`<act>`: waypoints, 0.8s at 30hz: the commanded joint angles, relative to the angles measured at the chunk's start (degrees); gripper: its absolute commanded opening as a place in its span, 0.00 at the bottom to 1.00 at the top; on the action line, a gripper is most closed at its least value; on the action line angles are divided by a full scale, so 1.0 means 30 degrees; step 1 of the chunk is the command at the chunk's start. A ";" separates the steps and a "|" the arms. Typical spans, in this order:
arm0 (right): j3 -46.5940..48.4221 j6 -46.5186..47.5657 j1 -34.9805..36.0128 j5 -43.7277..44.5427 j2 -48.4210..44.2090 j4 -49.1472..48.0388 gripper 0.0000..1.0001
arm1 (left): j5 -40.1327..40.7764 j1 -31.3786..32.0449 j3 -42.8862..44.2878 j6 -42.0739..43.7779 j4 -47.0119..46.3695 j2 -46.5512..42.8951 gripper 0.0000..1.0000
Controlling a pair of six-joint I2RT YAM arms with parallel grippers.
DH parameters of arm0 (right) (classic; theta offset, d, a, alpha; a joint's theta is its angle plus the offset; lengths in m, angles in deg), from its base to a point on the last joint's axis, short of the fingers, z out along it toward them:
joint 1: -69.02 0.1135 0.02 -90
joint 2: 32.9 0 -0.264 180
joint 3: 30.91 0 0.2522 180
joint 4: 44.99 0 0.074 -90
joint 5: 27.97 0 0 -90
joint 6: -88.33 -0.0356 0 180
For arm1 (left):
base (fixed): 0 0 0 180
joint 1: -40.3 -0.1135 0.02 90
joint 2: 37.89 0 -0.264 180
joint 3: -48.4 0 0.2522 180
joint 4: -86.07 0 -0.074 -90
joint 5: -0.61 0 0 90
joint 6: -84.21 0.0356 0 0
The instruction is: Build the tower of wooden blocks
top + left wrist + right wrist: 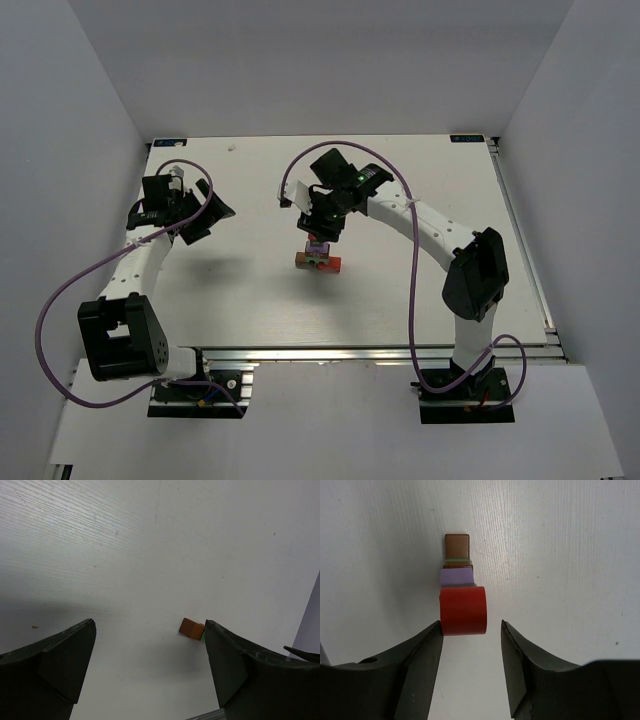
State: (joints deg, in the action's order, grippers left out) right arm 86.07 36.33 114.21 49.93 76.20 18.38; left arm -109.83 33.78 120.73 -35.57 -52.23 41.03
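The tower (pixel 318 258) stands at mid-table, a brown bar (pixel 303 259) and a red piece (pixel 333 265) at its foot and a lilac block (pixel 318 248) above. My right gripper (pixel 321 236) hangs over it, open. From the right wrist the stack is seen from above: a red block (pixel 463 611) nearest the camera, then lilac (pixel 456 577), a green sliver (pixel 457 559) and brown (pixel 457 545). The right gripper (pixel 470 629) is open; the red block is beside the left fingertip (pixel 434 635), well apart from the other. My left gripper (pixel 214 212) (pixel 150 625) is open and empty, far left of the tower; the brown block (pixel 191 628) shows in its view.
The white table (pixel 420 180) is walled in by grey panels on the left, back and right. An aluminium rail (pixel 380 352) runs along the near edge by the arm bases. Purple cables (pixel 60 300) loop off both arms.
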 commanded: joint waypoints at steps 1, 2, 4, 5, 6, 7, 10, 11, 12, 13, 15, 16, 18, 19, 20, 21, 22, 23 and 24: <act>-0.0012 0.0224 0.0113 -0.0097 -0.1063 -0.0187 0.56 | -0.0362 0.0036 -0.0098 0.0200 -0.0350 -0.0553 0.98; -0.0012 0.0283 0.0142 -0.0417 -0.1122 -0.0129 0.56 | -0.0391 0.0036 -0.0069 0.0200 -0.0350 -0.0553 0.98; -0.0041 0.0400 0.0142 -0.1119 -0.1385 -0.0070 0.56 | -0.0420 0.0007 -0.0098 0.0200 -0.0350 -0.0553 0.98; -0.0070 0.0487 0.0142 -0.1356 -0.1473 0.0075 0.56 | -0.0421 0.0007 -0.0098 0.0200 -0.0350 -0.0553 0.98; -0.0071 0.0575 0.0142 -0.1619 -0.1677 0.0193 0.56 | -0.0450 0.0007 -0.0127 0.0171 -0.0379 -0.0553 0.98; -0.0071 0.0866 0.0171 -0.2202 -0.1824 0.0310 0.57 | -0.0450 0.0007 -0.0127 0.0200 -0.0379 -0.0553 0.98; -0.0158 0.1714 0.0171 -0.3694 -0.2526 0.0925 0.81 | -0.0479 0.0007 -0.0127 0.0200 -0.0437 -0.0640 0.98; -0.0216 0.1922 0.0171 -0.4050 -0.2731 0.1042 0.89 | -0.0508 0.0007 -0.0156 0.0229 -0.0467 -0.0670 0.98; -0.0304 0.1982 0.0171 -0.4314 -0.3285 0.0956 0.89 | -0.0537 0.0036 -0.0157 0.0229 -0.0496 -0.0699 0.98; -0.0450 0.1982 0.0171 -0.4665 -0.3580 0.0781 0.89 | -0.0538 0.0036 -0.0186 0.0229 -0.0525 -0.0728 0.98; -0.0539 0.1924 0.0171 -0.4960 -0.4485 0.0314 0.89 | -0.0654 0.0036 -0.0215 0.0259 -0.0613 -0.0816 0.98; -0.0626 0.1866 0.0171 -0.5078 -0.4810 0.0137 0.89 | -0.0626 0.0007 -0.0215 0.0259 -0.0614 -0.0875 0.98; -0.0831 0.1166 0.0171 -0.4846 -0.5919 -0.0476 0.89 | -0.0510 0.0036 -0.0215 0.0317 -0.0642 -0.0963 0.98; -0.1354 0.0553 0.0142 -0.3829 -0.6391 -0.1872 0.89 | -0.0392 0.0007 -0.0186 0.0375 -0.0614 -0.1108 0.98; -0.1708 -0.1367 0.0055 -0.2978 -0.6802 -0.2814 0.89 | -0.0159 0.0007 -0.0128 0.0405 -0.0585 -0.1139 0.98; -0.2117 -0.2547 -0.0091 -0.1838 -0.7560 -0.3868 0.89 | 0.0336 0.0007 -0.0069 0.0463 -0.0410 -0.1168 0.98; -0.2469 -0.3545 -0.0382 -0.0261 -0.7944 -0.5387 0.89 | 0.0689 0.0007 0.0192 0.0551 -0.0263 -0.1168 0.98; -0.3024 -0.4483 -0.1516 0.0045 -0.8209 -0.5895 0.89 | 0.1041 0.0007 0.0398 0.0610 -0.0059 -0.1052 0.98; -0.3261 -0.6580 -0.2398 0.0135 -0.8647 -0.6335 0.89 | 0.1363 0.0007 0.0632 0.0639 0.0407 -0.0935 0.98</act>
State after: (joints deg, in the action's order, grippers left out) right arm 78.67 30.80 112.94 43.33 53.31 9.68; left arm -108.98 33.78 120.69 -34.76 -52.66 40.09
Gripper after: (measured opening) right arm 0.894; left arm 0.982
